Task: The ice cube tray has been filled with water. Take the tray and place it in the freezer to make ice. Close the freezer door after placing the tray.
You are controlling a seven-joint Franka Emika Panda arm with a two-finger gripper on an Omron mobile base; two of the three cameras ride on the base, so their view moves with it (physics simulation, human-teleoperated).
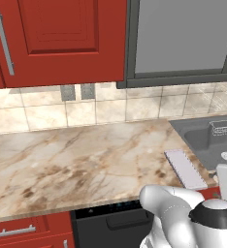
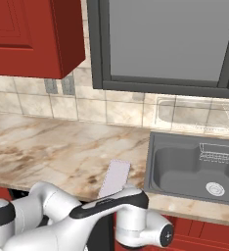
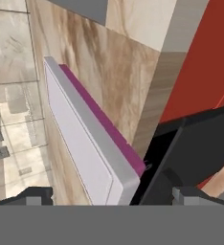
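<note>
You have no readable writing or brand marks anywhere in these views. You are facing a marbled beige-and-brown counter (image 1: 76, 160) backed by pale square wall tiles (image 1: 47, 114), with two grey outlets (image 1: 77, 91) set in them. Red cupboards (image 1: 57, 38) hang above at the left, and a dark-framed grey window (image 2: 170, 41) sits over the sink. The dark grey sink (image 2: 185, 169) holds a small wire basket (image 2: 218, 151) and a round drain (image 2: 215, 188). The ice cube tray (image 2: 115, 177) lies flat on the counter at its front edge, just beside the sink's left rim. Your gripper (image 3: 109, 196) is released, its jaws spread wide on either side of the tray's near end, with nothing grasped.
</note>
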